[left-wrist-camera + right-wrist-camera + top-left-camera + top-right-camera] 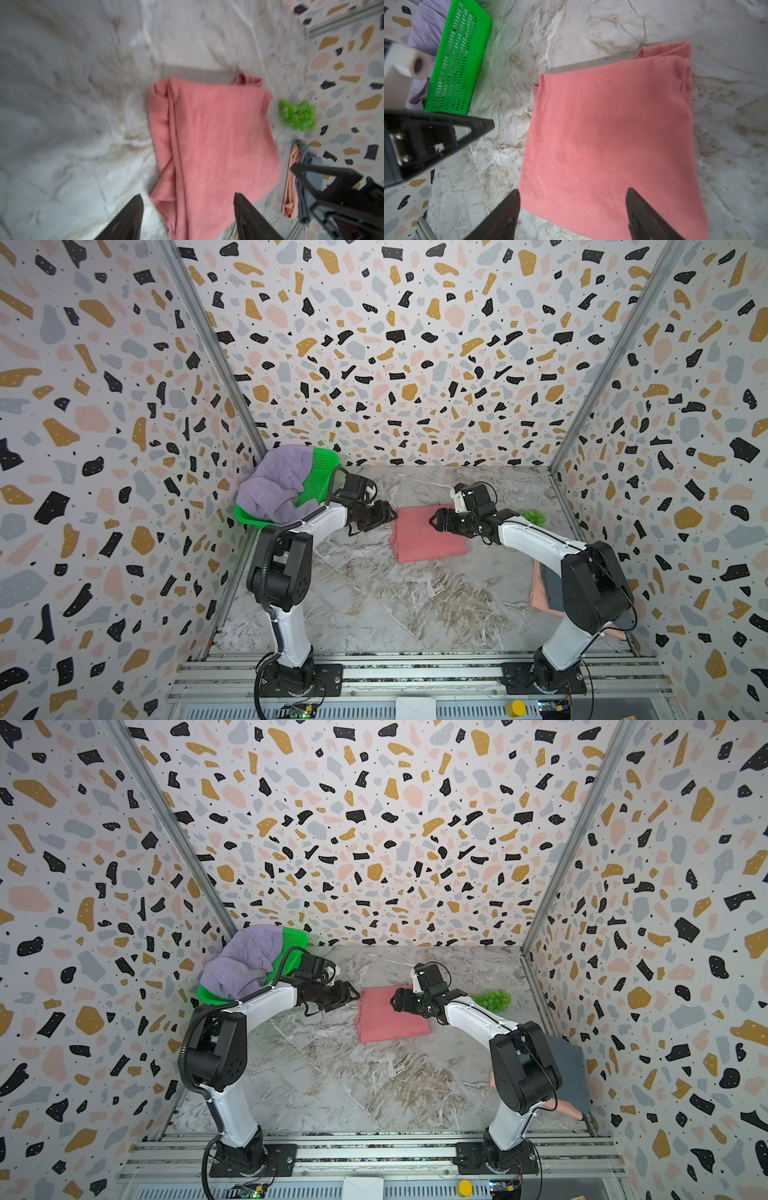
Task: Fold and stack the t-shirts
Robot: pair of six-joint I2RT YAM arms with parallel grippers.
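Both the left claw [384, 516] and the right claw [435, 519] hang wide open, empty, by the far edge of the folded coral-red t-shirt [428, 543], flat in the middle of the bench [374, 597], probably held clear so its fold lies undisturbed.

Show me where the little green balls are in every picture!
In a top view: green balls right of centre, peeking over the right arm.
In a top view: right of centre, plainer.
Left wrist: between red t-shirt and wall.
Right wrist: not there.
Landmark: the red t-shirt.
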